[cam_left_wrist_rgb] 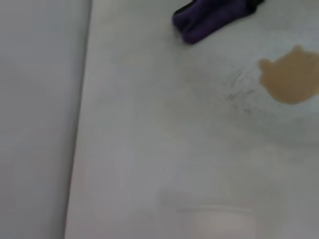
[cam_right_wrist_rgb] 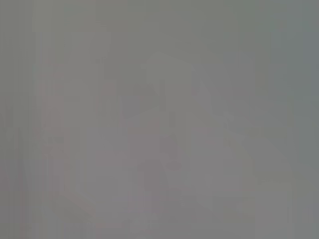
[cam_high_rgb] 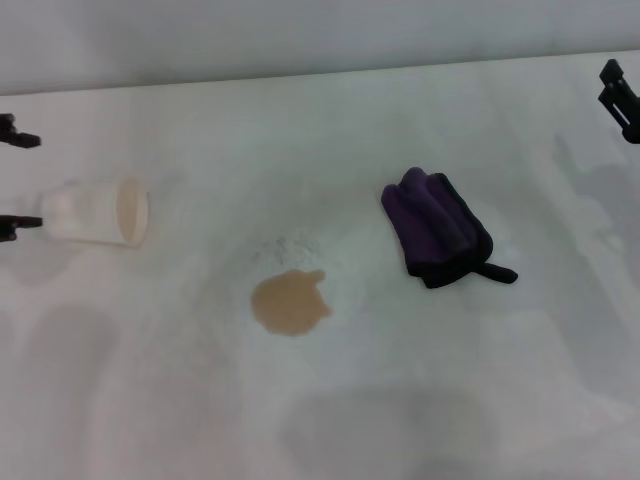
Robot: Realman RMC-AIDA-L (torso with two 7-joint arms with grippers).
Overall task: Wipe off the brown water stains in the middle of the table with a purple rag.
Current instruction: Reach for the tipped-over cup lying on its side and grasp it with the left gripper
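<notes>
The brown water stains [cam_high_rgb: 290, 302] form one tan blotch in the middle of the white table [cam_high_rgb: 330, 130]; in the left wrist view the brown water stains [cam_left_wrist_rgb: 291, 74] show at the edge. The purple rag [cam_high_rgb: 440, 228] lies bunched to the right of the blotch, untouched, with its black tab toward the front; the left wrist view catches part of the purple rag [cam_left_wrist_rgb: 214, 17]. My left gripper [cam_high_rgb: 18, 180] is at the far left edge, open, its two fingertips wide apart. My right gripper [cam_high_rgb: 620, 95] hangs at the far right, well away from the rag.
A white cup [cam_high_rgb: 95, 212] lies on its side at the left, its mouth toward the stain and its base just beyond the left gripper's fingertips. Grey speckles [cam_high_rgb: 290, 245] mark the table behind the blotch. The right wrist view shows only flat grey.
</notes>
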